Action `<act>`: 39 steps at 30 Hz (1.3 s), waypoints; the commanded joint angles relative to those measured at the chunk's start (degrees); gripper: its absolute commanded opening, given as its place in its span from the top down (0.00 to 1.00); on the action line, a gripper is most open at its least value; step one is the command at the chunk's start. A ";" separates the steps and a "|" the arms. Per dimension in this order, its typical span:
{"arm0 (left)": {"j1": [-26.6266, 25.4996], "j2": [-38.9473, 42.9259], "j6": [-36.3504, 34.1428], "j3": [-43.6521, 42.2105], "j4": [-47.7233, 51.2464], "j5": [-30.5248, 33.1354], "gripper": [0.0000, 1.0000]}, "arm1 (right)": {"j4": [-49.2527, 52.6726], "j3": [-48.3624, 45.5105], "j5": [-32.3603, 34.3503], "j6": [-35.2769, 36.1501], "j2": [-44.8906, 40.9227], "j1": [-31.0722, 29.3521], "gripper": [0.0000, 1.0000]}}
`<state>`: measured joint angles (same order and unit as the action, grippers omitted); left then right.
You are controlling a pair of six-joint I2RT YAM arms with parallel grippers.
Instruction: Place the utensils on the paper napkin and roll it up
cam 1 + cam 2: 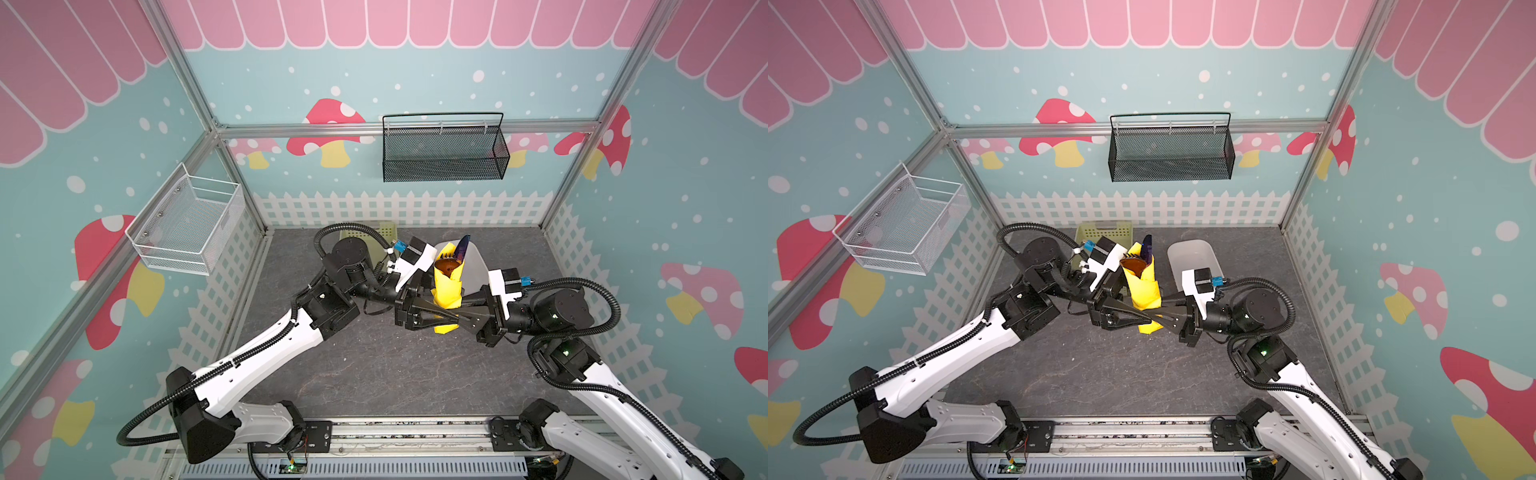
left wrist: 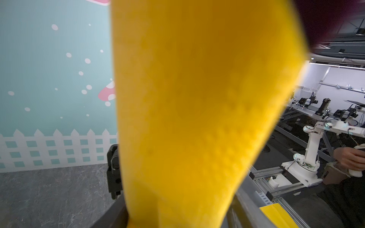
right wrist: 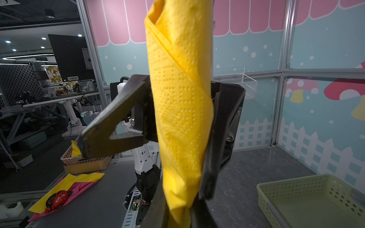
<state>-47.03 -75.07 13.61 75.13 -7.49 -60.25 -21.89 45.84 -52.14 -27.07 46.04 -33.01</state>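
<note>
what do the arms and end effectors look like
Left arm and right arm: white shells, black joints, ribbed black cable hoses, a white wrist block with a blue plug. Left end effector and right end effector: black, with hollow triangular fingers.

the left arm [image 1: 257,353] and right arm [image 1: 602,386] are reaching inward and meeting near the middle, wrists facing each other, fingers [image 1: 424,313] crossing. the left gripper [image 3: 182,118] is closing on the rolled paper napkin [image 3: 177,69] from two sides, jaws partly apart; the right gripper [image 3: 180,215] is pinching the same roll, jaws nearly closed
</note>
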 commanded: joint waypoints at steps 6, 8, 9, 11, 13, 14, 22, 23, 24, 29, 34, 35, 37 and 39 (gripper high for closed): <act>-0.18 3.83 -4.44 -1.47 2.72 4.36 0.43 | -0.57 2.32 2.22 2.03 -0.98 0.04 1.00; 0.17 4.52 -4.54 -2.21 2.31 6.23 0.45 | -0.50 2.07 3.11 2.02 -1.20 0.03 1.00; 0.33 4.82 -4.55 -2.55 2.14 6.79 0.46 | -0.38 1.96 3.76 2.17 -1.40 0.03 1.00; 0.66 5.47 -4.40 -3.10 1.73 7.82 0.48 | -0.40 1.66 4.64 2.53 -2.17 0.00 1.00; 0.93 5.81 -4.29 -3.33 1.78 8.38 0.51 | 0.38 1.71 5.65 2.97 -2.54 0.01 1.00; 0.97 5.88 -4.28 -3.33 1.94 8.60 0.54 | 0.69 1.73 6.11 3.14 -2.72 0.05 1.00; 1.06 5.29 -3.52 -2.63 2.26 9.86 0.73 | 4.57 2.24 10.03 5.25 -2.69 -0.01 1.00; 1.06 5.14 -3.37 -2.45 2.25 10.24 0.74 | 4.85 2.30 10.26 5.42 -2.51 0.04 1.00; 1.06 5.03 -3.32 -2.36 2.37 10.61 0.77 | 5.14 2.40 10.64 5.61 -2.42 0.02 1.00; 1.10 5.39 -4.50 -2.27 3.72 13.72 0.87 | 5.56 1.97 11.11 5.55 -2.79 0.02 0.94; 1.58 5.43 -4.49 -1.97 3.46 13.06 0.95 | 6.25 1.15 9.14 4.03 -3.32 0.05 0.74; 1.67 5.22 -4.25 -1.69 3.31 12.61 0.96 | 6.31 0.98 8.46 3.56 -3.50 0.00 0.70; 1.84 4.89 -3.81 -1.35 2.98 11.89 0.98 | 6.41 0.83 6.56 2.38 -3.72 0.01 0.63; 1.85 4.60 -3.67 -1.13 2.92 11.21 0.99 | 6.40 0.91 4.70 1.08 -3.74 0.04 0.57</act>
<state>-45.50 -70.61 10.28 72.51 -3.18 -46.81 -14.90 46.15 -44.51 -24.80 43.07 -33.01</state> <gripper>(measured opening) 0.098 0.423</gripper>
